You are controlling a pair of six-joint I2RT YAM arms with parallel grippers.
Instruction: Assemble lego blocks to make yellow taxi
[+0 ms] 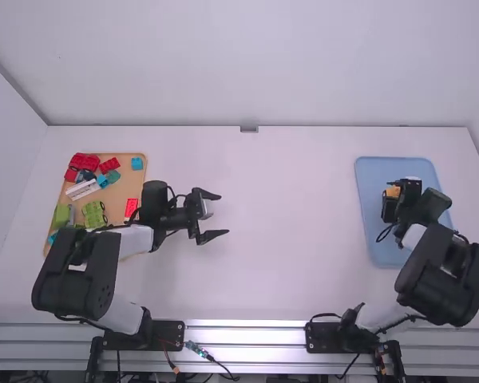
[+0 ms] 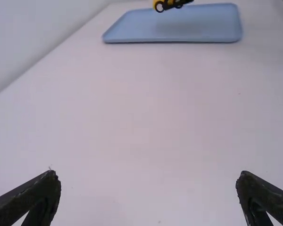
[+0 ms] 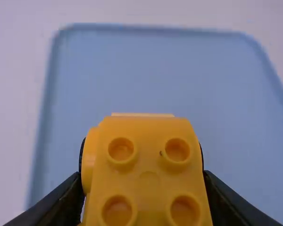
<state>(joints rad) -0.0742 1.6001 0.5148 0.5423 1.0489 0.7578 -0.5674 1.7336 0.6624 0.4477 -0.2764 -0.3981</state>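
Over the blue tray [image 1: 377,239] at the table's right, my right gripper [image 1: 395,195] is shut on the yellow taxi [image 1: 393,191]. In the right wrist view the taxi [image 3: 148,165], studs facing the camera, is pinched within my right gripper [image 3: 144,188], above the tray [image 3: 151,75]. The left wrist view has the taxi [image 2: 166,4] with dark wheels, raised over the tray [image 2: 198,33]. Well away at the left, my left gripper [image 1: 213,215] is open over bare table; its spread fingers show in its own view, the left gripper [image 2: 148,195] holding nothing.
An orange-brown tray [image 1: 126,199] at the left holds red bricks [image 1: 84,162], green bricks [image 1: 94,214], blue pieces [image 1: 136,163] and a white piece [image 1: 83,189]. The left forearm lies across that tray's right side. Bare white table [image 1: 287,223] stretches between the two trays.
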